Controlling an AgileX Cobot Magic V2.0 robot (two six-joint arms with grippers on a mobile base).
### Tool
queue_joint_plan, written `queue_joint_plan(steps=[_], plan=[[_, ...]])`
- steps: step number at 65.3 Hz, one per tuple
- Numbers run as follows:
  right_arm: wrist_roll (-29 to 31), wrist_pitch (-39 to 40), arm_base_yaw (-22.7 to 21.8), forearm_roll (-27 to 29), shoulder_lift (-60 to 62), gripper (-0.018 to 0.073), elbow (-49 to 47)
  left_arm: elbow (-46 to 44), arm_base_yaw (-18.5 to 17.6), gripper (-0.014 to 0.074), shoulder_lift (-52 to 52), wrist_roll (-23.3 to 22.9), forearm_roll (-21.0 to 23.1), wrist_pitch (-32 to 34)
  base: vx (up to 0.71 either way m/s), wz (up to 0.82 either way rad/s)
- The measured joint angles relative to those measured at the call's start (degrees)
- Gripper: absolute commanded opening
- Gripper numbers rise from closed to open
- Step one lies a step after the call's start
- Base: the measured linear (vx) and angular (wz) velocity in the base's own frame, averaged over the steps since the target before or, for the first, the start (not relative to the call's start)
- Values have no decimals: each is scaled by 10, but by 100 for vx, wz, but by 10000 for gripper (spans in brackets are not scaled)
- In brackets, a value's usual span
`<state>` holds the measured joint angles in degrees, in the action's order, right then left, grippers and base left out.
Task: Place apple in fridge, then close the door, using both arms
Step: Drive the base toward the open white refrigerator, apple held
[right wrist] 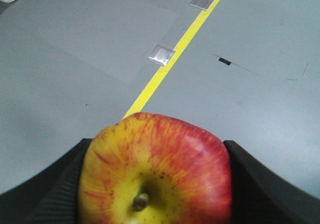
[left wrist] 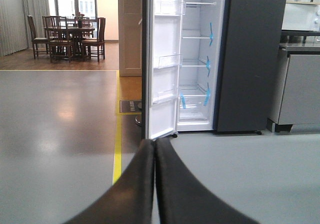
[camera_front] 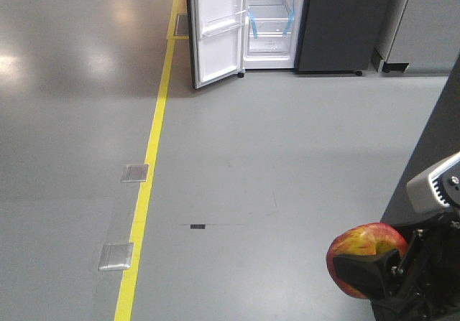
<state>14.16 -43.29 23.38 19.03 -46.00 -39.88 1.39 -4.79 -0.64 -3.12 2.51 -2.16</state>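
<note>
In the front-facing view, the apple (camera_front: pixel 363 245) sits low at the right edge, clamped in the right gripper (camera_front: pixel 368 263) and held above the bare floor (camera_front: pixel 287 156). It is well apart from the fridge (camera_front: pixel 345 26), which stands far off at the top with the door (camera_front: pixel 215 34) swung wide and the white shelves showing. A yellow line (camera_front: pixel 151 163) runs along the smooth, slightly glossy grey floor past two metal floor plates (camera_front: pixel 134 172). From the left wrist, the left gripper (left wrist: pixel 155 184) is pressed shut with nothing between its fingers, aimed at the open fridge door. A dining table with chairs (left wrist: pixel 67 36) stands in a far room, and a grey counter (left wrist: pixel 300 83) is beside the fridge. From the right wrist, the fruit fills the lower middle of the frame with its stem towards the camera, and ribbed pads (right wrist: pixel 55 194) bear on its two sides at the widest girth. It looks firm, fairly light and waxy-smooth, so a hold across the middle suits it, though a hard squeeze would likely bruise it.
</note>
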Motion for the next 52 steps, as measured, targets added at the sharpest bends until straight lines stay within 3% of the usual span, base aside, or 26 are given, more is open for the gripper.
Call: queue_joint_plan(steps=[52], plan=[[0, 0, 0, 0, 0, 223, 0, 0, 0, -6, 0, 0, 0, 0, 35, 0]])
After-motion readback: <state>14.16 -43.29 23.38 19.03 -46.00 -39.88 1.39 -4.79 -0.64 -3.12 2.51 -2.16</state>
